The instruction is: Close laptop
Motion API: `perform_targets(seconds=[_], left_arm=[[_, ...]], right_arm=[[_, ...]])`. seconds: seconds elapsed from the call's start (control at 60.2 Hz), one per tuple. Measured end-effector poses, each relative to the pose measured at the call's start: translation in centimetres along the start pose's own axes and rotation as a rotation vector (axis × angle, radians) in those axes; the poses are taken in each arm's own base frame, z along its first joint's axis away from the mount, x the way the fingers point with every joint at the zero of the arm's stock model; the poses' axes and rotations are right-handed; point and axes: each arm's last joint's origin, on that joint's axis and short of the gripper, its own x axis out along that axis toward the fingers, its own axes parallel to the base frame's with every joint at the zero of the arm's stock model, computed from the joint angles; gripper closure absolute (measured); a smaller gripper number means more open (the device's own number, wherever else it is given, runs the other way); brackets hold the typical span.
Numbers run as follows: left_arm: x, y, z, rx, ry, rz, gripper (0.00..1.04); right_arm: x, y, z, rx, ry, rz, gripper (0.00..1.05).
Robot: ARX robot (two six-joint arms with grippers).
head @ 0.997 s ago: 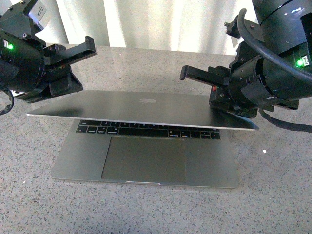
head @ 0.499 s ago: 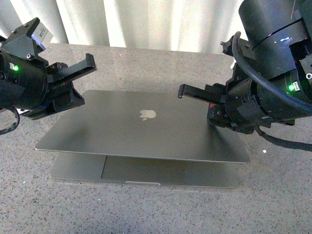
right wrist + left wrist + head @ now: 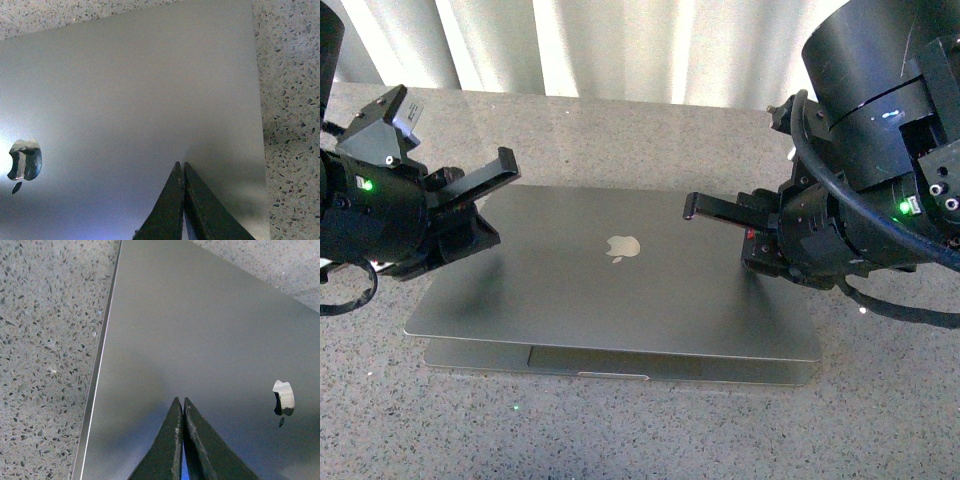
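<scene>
**Fig.** Laptop (image 3: 620, 300) at centre of speckled stone countertop (image 3: 620, 430), front edge twd. robot. Lid (image 3: 550, 270) is almost down on base (image 3: 720, 368), w/ only a thin strip of base showing at front; apple logo (image 3: 622, 246) faces up. L gripper (image 3: 180, 401): fingers pressed together, nothing btwn. them, tips over lid's left part. R gripper (image 3: 181, 165): likewise pinched tight, empty, tips over lid's right part nr. its edge. Contact w/ lid: cannot tell. Pale curtain (image 3: 620, 50) behind.
</scene>
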Motion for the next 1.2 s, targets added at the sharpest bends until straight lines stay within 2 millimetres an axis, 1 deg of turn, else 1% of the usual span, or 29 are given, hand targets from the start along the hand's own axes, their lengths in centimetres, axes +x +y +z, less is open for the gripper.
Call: perform_targets(seconds=[0.133,0.499,1.197], left_arm=[[0.4,0.5,-0.4,-0.012,0.009,0.004,1.01],[0.7,1.9,-0.6,-0.058,0.001,0.001,1.01],[1.1,3.3,-1.4,-0.115,0.010,-0.010,1.01]], right_arm=[[0.3,-0.1,-0.2,0.001,0.004,0.000,1.04],[0.9,-0.3,-0.8,-0.004,0.015,-0.001,1.04],[1.1,0.0,-1.2,-0.012,0.019,-0.009,1.04]])
